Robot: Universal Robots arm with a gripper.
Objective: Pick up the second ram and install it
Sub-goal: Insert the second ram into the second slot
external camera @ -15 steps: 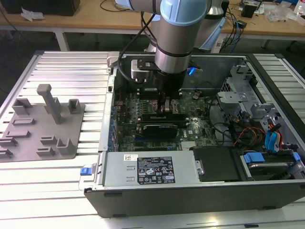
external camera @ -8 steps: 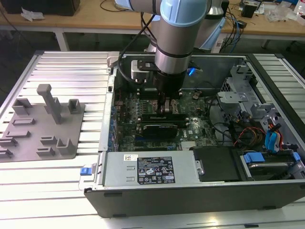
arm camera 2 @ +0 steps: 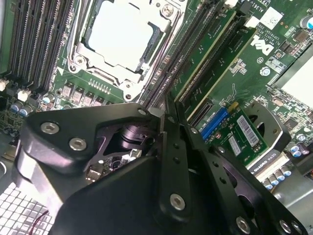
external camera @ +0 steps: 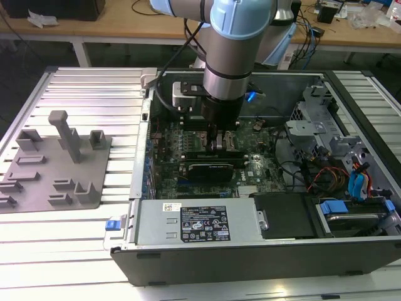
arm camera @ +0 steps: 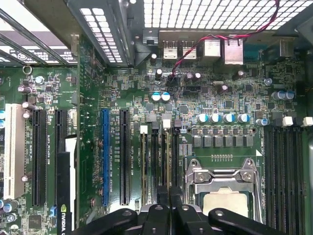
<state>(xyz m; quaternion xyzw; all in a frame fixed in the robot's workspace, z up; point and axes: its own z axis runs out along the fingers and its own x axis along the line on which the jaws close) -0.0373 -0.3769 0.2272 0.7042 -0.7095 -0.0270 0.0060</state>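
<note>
Black robot gripper (arm camera 2: 168, 122) lowered into open grey metal computer case (external camera: 263, 251), fingers drawn narrow around thin green ram stick (arm camera 2: 203, 58) standing in motherboard slot, silver processor socket (arm camera: 222, 188) just beside.

A ribbed metal tabletop (external camera: 94, 88) of pale, slatted strips fills the near ground and catches bright light along its near edge. Beyond it, at the far side, runs a long wooden workbench (external camera: 113, 28) with white legs, strewn with cables (external camera: 310, 28) and small clutter toward the exterior view's right. Under that bench the floor (external camera: 25, 69) is dark. The light is even and white.
</note>
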